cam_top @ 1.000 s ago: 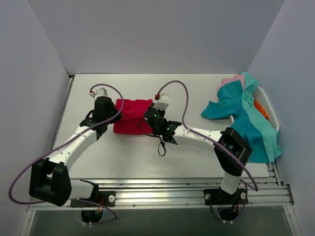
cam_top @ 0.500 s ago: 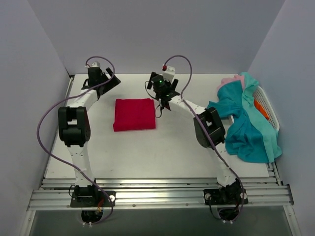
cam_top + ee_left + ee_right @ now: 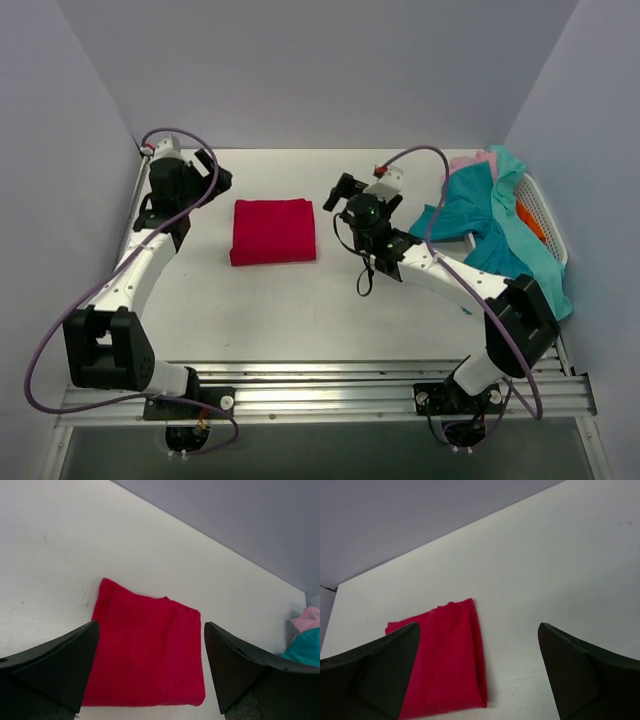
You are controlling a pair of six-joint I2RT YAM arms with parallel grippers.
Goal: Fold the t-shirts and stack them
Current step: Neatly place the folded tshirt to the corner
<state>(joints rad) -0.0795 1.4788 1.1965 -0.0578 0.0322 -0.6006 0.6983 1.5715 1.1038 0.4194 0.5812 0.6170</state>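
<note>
The crimson t-shirt lies folded in a neat rectangle on the white table, between the left gripper and the right gripper, touching neither. Both hold their fingers spread wide and empty. Teal t-shirts and a pink t-shirt drape over the basket at the right.

The basket is mostly buried under the teal t-shirts. At its far end only a corner of the pink t-shirt peeks out. Inside it, something orange, too covered to identify.
</note>
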